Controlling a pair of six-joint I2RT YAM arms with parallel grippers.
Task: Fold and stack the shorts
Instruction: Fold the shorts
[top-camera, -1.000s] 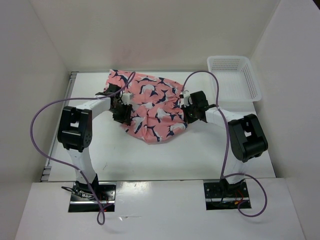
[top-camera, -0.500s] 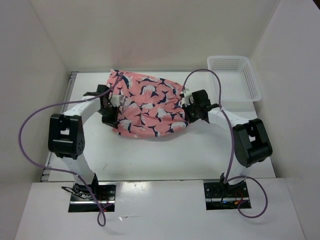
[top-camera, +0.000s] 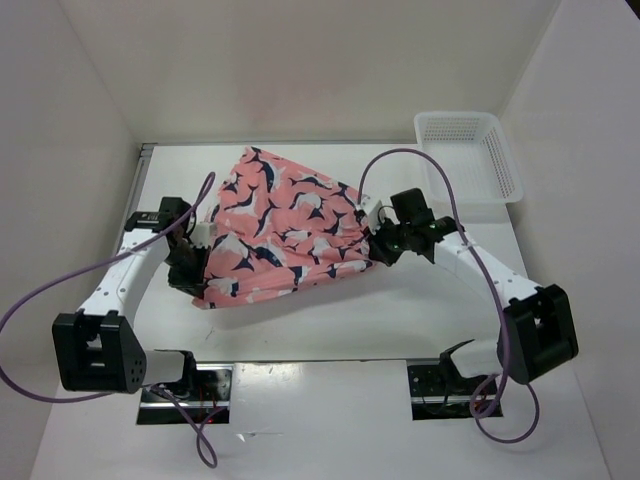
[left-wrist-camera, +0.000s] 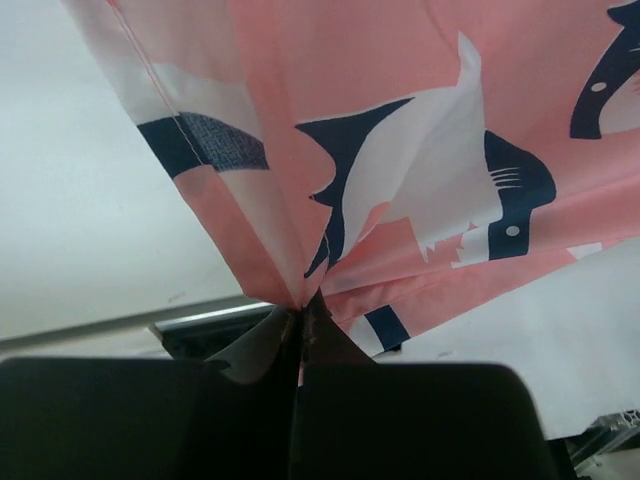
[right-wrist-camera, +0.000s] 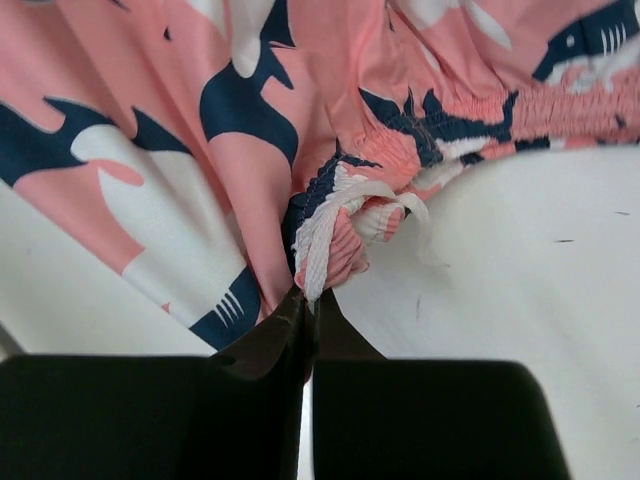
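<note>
Your left gripper (top-camera: 193, 262) pinches a hem corner of the shorts (top-camera: 285, 225). In the left wrist view its fingers (left-wrist-camera: 328, 340) are pressed together on a thin gather of fabric, held at the very tips only. Treat this hold as marginal. More tension across the cloth may pull the hem free and drop that side.

The shorts are spread taut between both grippers over the middle of the table (top-camera: 330, 320). You cannot tell how much of the fabric rests on the surface. If you move the arms unevenly, expect a skewed fold line.

Your right gripper (top-camera: 382, 245) is closed on the bunched elastic waistband, where a white drawstring (right-wrist-camera: 335, 205) is caught in the bunch. If the bite is mostly on the drawstring, the band may slide out under load. The basket (top-camera: 510, 165) stands well apart at the far right corner and poses no obstruction.
</note>
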